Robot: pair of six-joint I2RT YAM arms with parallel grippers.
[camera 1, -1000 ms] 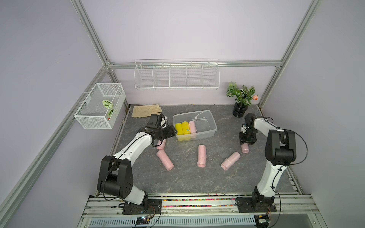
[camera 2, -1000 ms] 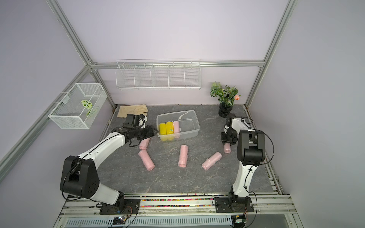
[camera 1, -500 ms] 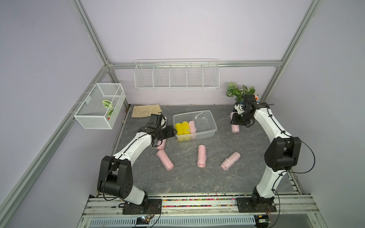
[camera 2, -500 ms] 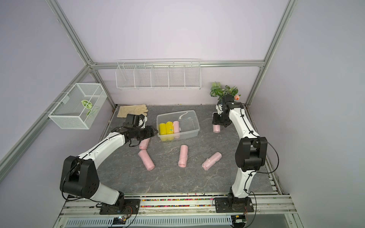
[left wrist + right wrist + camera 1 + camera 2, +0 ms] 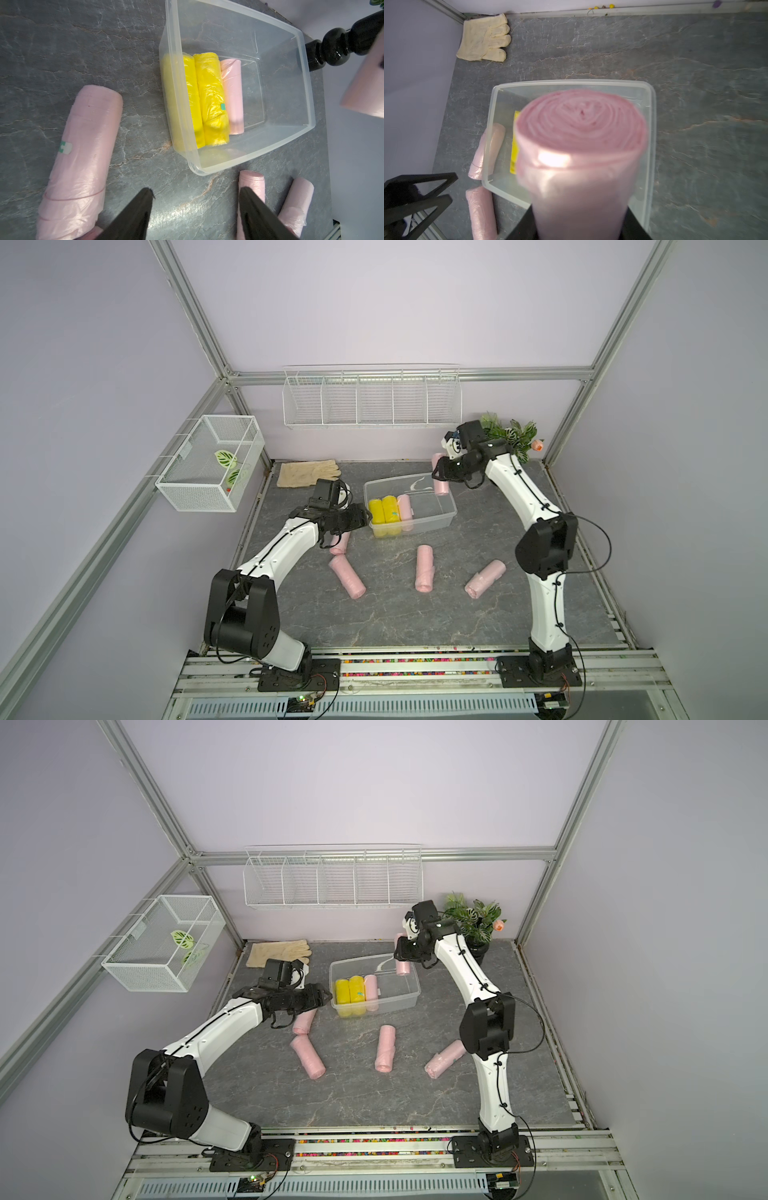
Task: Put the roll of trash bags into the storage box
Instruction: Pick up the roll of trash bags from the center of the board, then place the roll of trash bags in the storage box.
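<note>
Top view: six pink rolls (image 5: pixel 424 568), two yellow (image 5: pixel 384 512)

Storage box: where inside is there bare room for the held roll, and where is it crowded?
Free: the box floor between the pink roll inside and the wall on the right arm's side, near the held roll in the right pincer. Crowded: the opposite side, two yellow rolls against the wall, left pincer just outside.
</note>
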